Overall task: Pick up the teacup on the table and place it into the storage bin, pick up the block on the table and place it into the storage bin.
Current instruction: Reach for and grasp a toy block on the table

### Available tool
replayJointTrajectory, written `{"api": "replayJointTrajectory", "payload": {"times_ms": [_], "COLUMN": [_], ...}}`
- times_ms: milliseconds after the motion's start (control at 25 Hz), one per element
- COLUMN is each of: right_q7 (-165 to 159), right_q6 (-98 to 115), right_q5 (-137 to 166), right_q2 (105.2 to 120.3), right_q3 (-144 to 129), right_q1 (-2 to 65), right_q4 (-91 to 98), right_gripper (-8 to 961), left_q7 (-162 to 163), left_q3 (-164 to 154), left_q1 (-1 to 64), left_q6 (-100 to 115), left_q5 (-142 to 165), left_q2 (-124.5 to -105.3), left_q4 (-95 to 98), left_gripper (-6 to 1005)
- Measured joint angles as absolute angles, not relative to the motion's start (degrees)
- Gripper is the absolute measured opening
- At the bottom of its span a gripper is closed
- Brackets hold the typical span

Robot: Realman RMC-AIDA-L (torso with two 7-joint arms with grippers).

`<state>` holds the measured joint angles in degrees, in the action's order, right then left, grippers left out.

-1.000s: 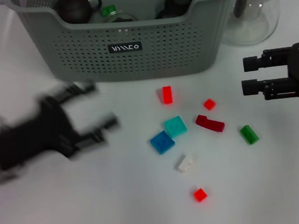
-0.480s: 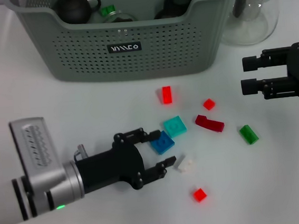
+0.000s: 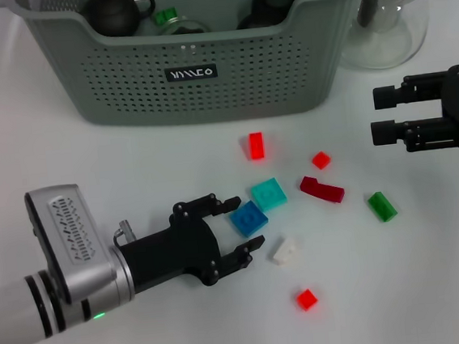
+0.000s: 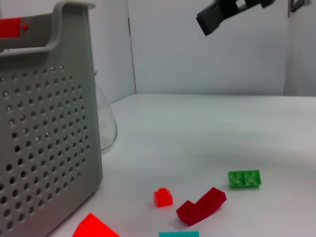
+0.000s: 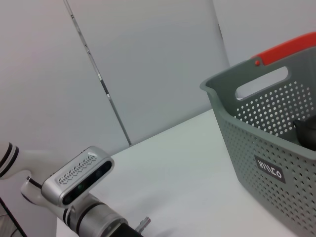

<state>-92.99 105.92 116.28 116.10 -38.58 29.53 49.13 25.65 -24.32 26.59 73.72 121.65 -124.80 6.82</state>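
My left gripper (image 3: 242, 224) lies low on the table, open, with its fingers on either side of a blue block (image 3: 248, 217); whether they touch it I cannot tell. A teal block (image 3: 269, 193) lies just beyond. The grey-green storage bin (image 3: 204, 77) stands at the back, and its perforated wall (image 4: 44, 148) fills one side of the left wrist view. Dark rounded vessels (image 3: 112, 10) sit inside it. No teacup shows on the table. My right gripper (image 3: 377, 115) hovers open at the right, clear of everything.
Scattered blocks: red (image 3: 255, 145), small red (image 3: 320, 160), dark red (image 3: 322, 189), green (image 3: 382, 206), white (image 3: 284, 250), red (image 3: 307, 299). A clear glass pitcher (image 3: 389, 18) stands right of the bin. The left wrist view shows the dark red (image 4: 201, 206) and green (image 4: 244, 178) blocks.
My left arm swept in from the left edge to the blocks and now brackets the blue block. The right arm has not moved.
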Motion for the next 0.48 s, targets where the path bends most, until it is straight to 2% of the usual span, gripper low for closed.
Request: {"api": "replayJointTrajectory", "payload": {"times_ms": [480], "right_q7": [-92.99], "right_q6": [105.99], "right_q5": [116.45], "right_q2": [116.2], "right_q3": [-38.58], "right_q1": [29.53], "right_q4": [49.13], "right_gripper": [683], "left_q7": [20.9], "left_q3": [-23.5], "left_q1": [26.34], "left_q6": [70.72], "left_q5": [118.35], "left_q2": [-124.8], "left_q4": [4.43], "left_gripper": [605]}}
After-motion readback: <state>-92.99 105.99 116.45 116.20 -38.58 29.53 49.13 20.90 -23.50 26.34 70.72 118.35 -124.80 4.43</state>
